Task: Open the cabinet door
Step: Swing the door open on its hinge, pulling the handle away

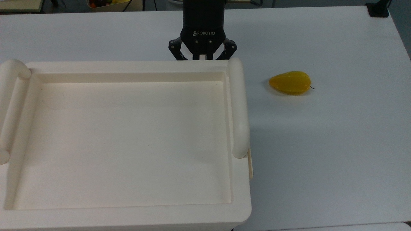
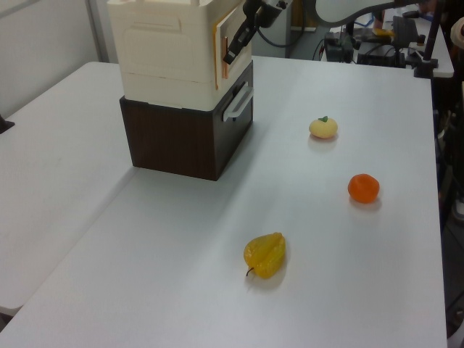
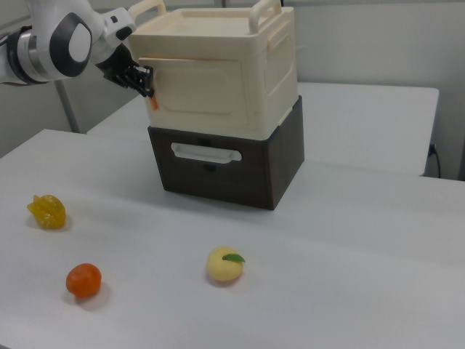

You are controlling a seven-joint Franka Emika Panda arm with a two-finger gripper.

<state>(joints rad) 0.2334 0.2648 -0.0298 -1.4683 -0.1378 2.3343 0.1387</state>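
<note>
Cabinet [image 1: 128, 141] sits on a dark brown drawer unit [image 2: 190, 134] on the white table [image 1: 321, 144]; recessed tray top faces up, bar handle [image 1: 239, 106] along the top view's right edge. Cabinet door [image 3: 200, 87] is the front panel in the right view; its free edge stands slightly off the body in the left view, thin gap with an orange-brown strip [image 2: 219, 49] showing. So door cracked, not swung out.

Gripper [image 2: 233, 52] is at that free edge, upper part of the door, on the right view's left side of the cabinet [image 3: 139, 78]. In the top view its black body [image 1: 203, 35] sits just beyond the cabinet's far rim. Fingers closed on the door edge; they are a small gap apart and grip it.

On the table, well apart from the cabinet: yellow star-shaped fruit [image 2: 265, 254], orange fruit [image 2: 363, 188], pale yellow fruit with green leaf [image 2: 322, 127].
</note>
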